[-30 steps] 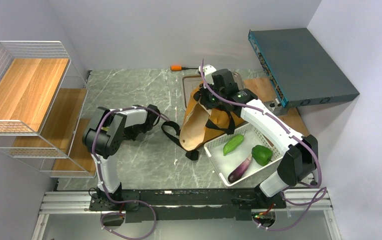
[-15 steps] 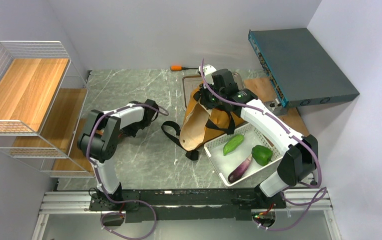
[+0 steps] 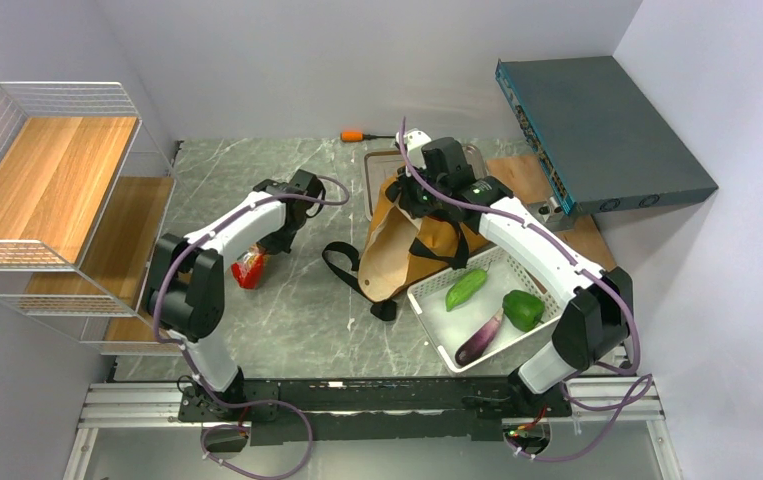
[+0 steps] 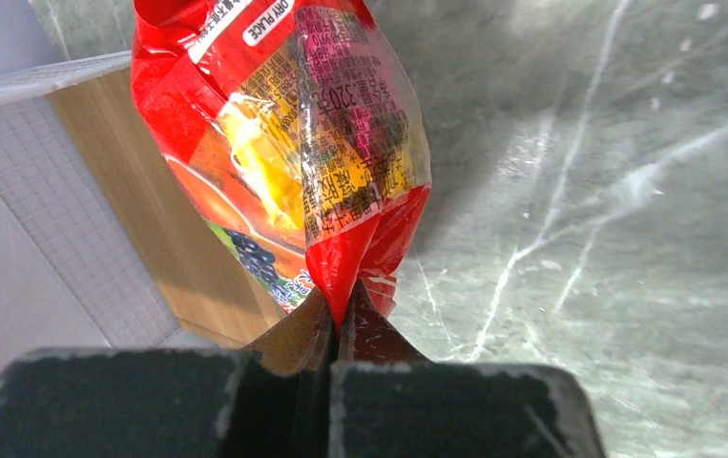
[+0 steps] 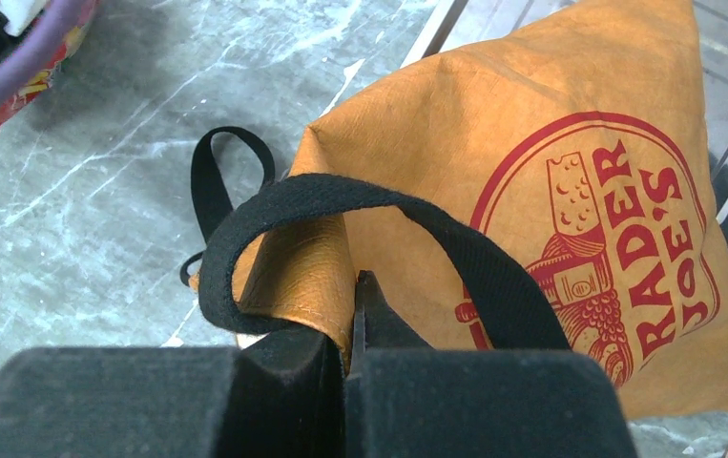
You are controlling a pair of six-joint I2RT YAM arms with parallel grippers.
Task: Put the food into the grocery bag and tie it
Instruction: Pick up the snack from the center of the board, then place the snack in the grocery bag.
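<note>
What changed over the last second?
Left arm unfolded, wrist swinging farther out; the red snack packet pinched in the left gripper came into view beneath it. Right gripper stayed shut on the grocery bag's edge; basket of vegetables unmoved.

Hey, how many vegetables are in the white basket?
3: a long green vegetable farthest back, a green pepper to the right, an eggplant nearest. The right arm may hide more.

"RADER JOE'S" on grocery bag (image 5: 531,143); "PLACE" on packet (image 4: 274,143)
</note>
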